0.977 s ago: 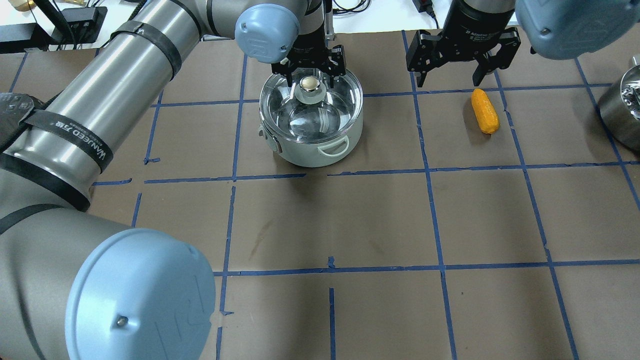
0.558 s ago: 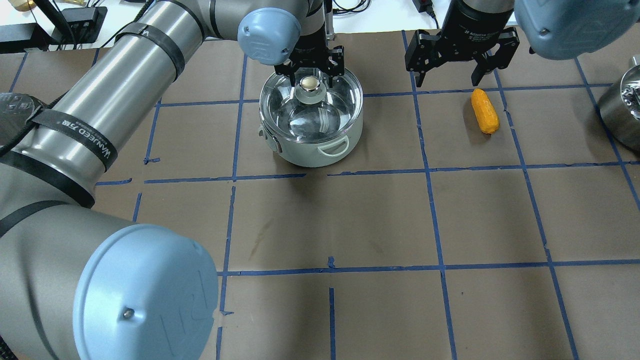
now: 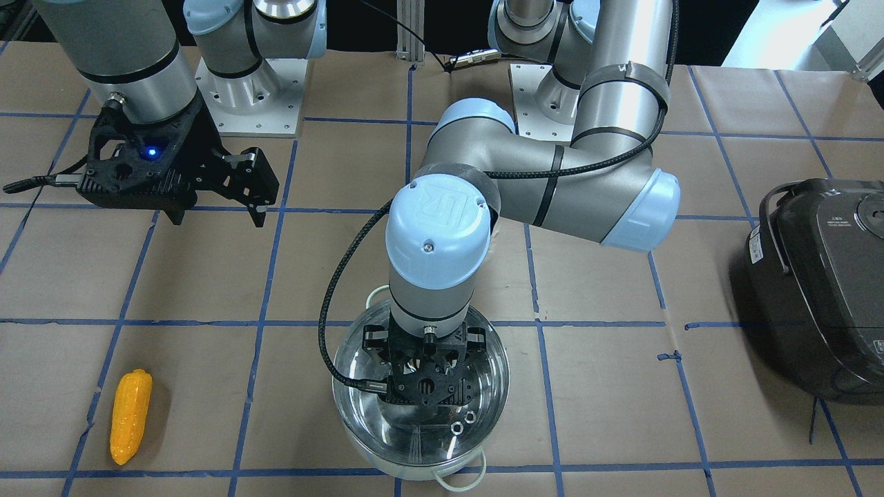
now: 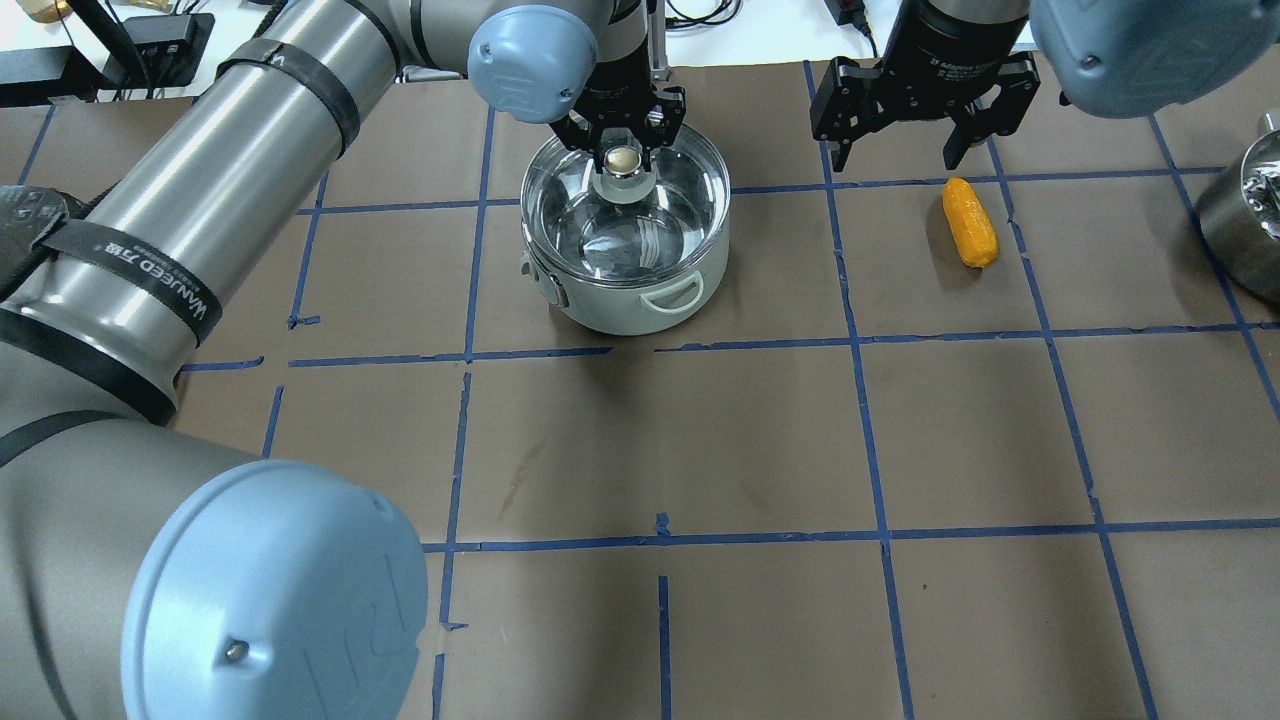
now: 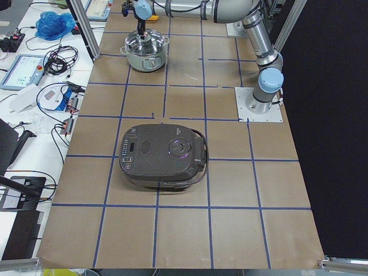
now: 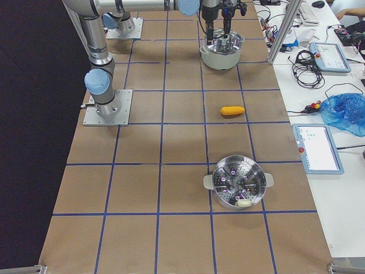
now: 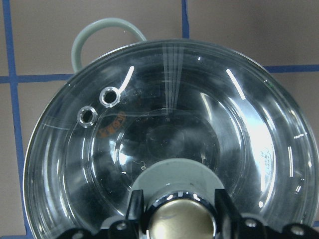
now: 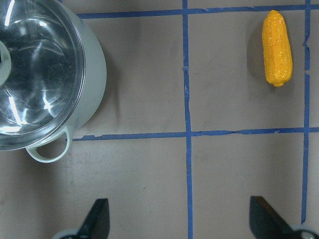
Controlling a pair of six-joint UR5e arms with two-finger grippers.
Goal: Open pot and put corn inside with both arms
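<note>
The steel pot (image 4: 610, 305) stands at the far middle of the table with its glass lid (image 4: 640, 225) on. My left gripper (image 4: 622, 150) is straight above it, its fingers closed against both sides of the lid's knob (image 7: 179, 219). The pot also shows in the front view (image 3: 483, 407). The yellow-orange corn (image 4: 970, 222) lies on the table to the right of the pot, and also shows in the right wrist view (image 8: 277, 47). My right gripper (image 4: 905, 150) is open and empty, above the table nearer to me than the corn.
A dark grey rice cooker (image 3: 822, 276) sits at the table's end on my left. A steel steamer pot (image 6: 236, 182) stands at the end on my right, and shows at the overhead view's right edge (image 4: 1240, 215). Blue tape lines grid the brown table.
My left gripper's fingers have closed in from wide apart onto the lid's knob. The right gripper and the corn have hardly moved.
</note>
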